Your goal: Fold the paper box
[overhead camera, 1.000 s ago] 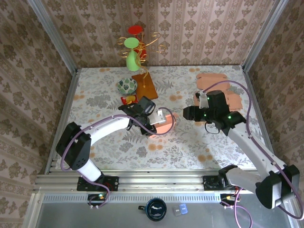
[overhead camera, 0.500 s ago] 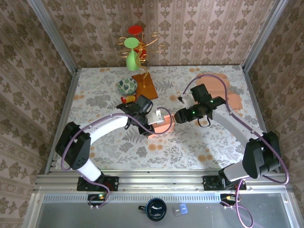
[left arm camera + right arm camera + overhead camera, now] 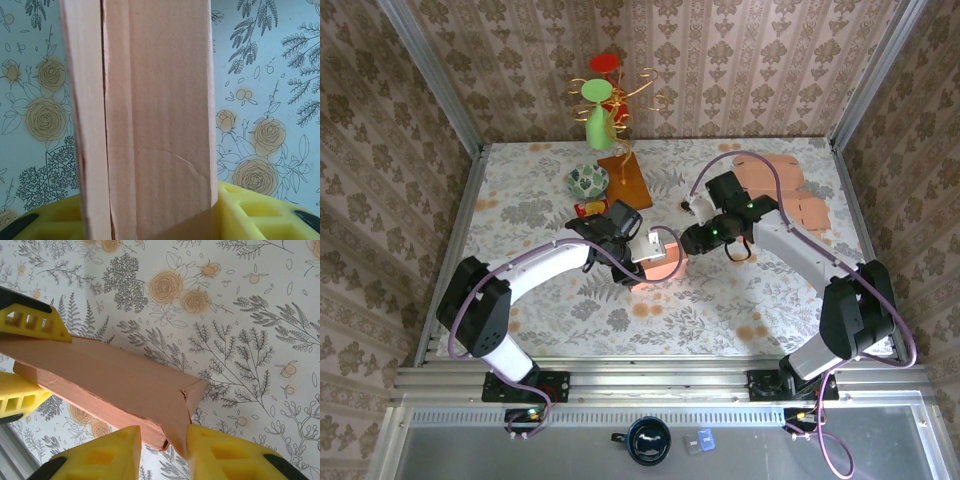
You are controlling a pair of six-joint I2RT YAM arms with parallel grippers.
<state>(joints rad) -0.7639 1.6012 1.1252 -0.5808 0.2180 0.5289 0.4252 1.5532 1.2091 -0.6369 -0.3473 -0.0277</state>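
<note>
The paper box [image 3: 663,262] is a pink cardboard piece, partly folded, held just above the floral table near the middle. My left gripper [image 3: 645,252] is shut on its left part; the left wrist view shows the box [image 3: 155,115] standing between the yellow fingers [image 3: 252,212]. My right gripper [image 3: 688,240] reaches in from the right. In the right wrist view the box's [image 3: 115,382] end corner with its tucked flap sits between the pads of my right gripper [image 3: 162,442], which is closing on it. The left gripper's yellow fingers [image 3: 30,322] clamp the box's far end there.
A stack of flat pink cardboard blanks [image 3: 790,195] lies at the back right. At the back left stand a green vase [image 3: 599,122] with a wire ornament, a patterned bowl [image 3: 588,180], a brown board [image 3: 626,180] and a small red-yellow toy [image 3: 590,210]. Metal rails edge the table.
My right arm swung left from the blank stack to the box's right end, and its jaws narrowed onto the corner flap. The left gripper kept still with the box.
</note>
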